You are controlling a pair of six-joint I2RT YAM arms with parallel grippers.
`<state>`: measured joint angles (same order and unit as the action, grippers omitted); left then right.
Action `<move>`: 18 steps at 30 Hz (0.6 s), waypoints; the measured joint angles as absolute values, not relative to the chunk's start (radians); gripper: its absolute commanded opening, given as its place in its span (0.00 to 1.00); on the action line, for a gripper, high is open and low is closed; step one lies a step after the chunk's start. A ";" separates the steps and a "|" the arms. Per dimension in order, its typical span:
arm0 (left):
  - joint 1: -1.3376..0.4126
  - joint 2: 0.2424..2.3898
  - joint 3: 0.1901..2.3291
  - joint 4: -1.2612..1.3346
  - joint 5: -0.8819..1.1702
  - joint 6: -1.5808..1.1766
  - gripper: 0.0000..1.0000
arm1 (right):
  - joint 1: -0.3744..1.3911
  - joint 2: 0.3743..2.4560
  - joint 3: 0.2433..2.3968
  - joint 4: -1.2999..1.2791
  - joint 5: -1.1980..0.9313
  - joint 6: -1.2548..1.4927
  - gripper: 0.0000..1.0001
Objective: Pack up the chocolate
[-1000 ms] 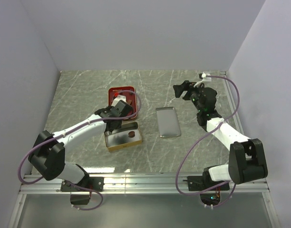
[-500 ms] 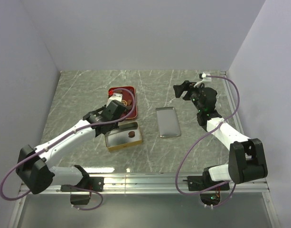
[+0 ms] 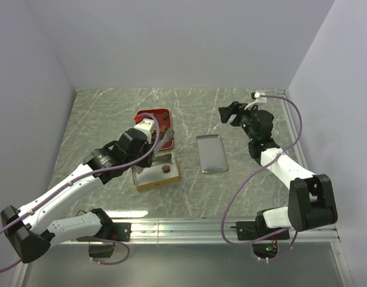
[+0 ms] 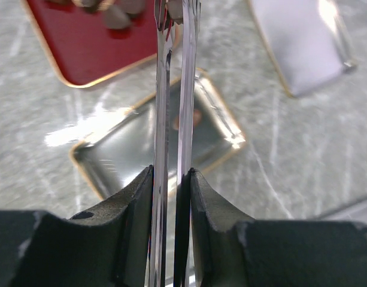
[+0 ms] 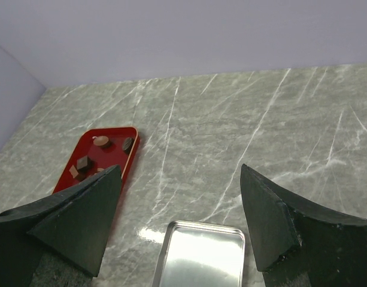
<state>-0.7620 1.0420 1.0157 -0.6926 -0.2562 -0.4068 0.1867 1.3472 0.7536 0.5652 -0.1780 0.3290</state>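
One chocolate (image 3: 165, 168) sits in the tin (image 3: 139, 181); the rest are on the tray (image 3: 153, 112) at 12 o'clock.
It's roundish, with no long axis I can read. The left claw (image 4: 175, 24) is closed over the tray, and I can't tell if it's pinching anything. A slick piece could squirt out onto the tabletop (image 3: 99, 119). The right claw (image 5: 180, 173) is spread wide, off at 2 o'clock.

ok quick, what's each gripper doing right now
left gripper: closed; cannot tell if anything is pinched at the tips.
right gripper: open, holding nothing.
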 measured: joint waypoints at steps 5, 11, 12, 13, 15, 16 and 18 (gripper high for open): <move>-0.775 1.038 1.013 -0.696 -0.178 -0.410 0.30 | 0.187 1.347 0.754 0.565 -0.178 0.329 0.87; -0.808 1.035 1.010 -0.735 -0.169 -0.450 0.29 | 0.187 1.347 0.754 0.565 -0.178 0.329 0.87; -0.813 1.030 1.008 -0.742 -0.168 -0.458 0.29 | 0.187 1.347 0.754 0.565 -0.178 0.329 0.87; -0.817 1.022 1.005 -0.749 -0.169 -0.467 0.29 | 0.187 1.347 0.754 0.565 -0.178 0.329 0.87; -0.820 1.003 1.002 -0.767 -0.169 -0.481 0.29 | 0.187 1.347 0.754 0.565 -0.178 0.329 0.87; -0.822 0.994 1.001 -0.775 -0.169 -0.489 0.29 | 0.187 1.347 0.754 0.565 -0.178 0.329 0.87; -0.823 0.976 1.001 -0.791 -0.169 -0.503 0.29 | 0.187 1.347 0.754 0.565 -0.178 0.329 0.87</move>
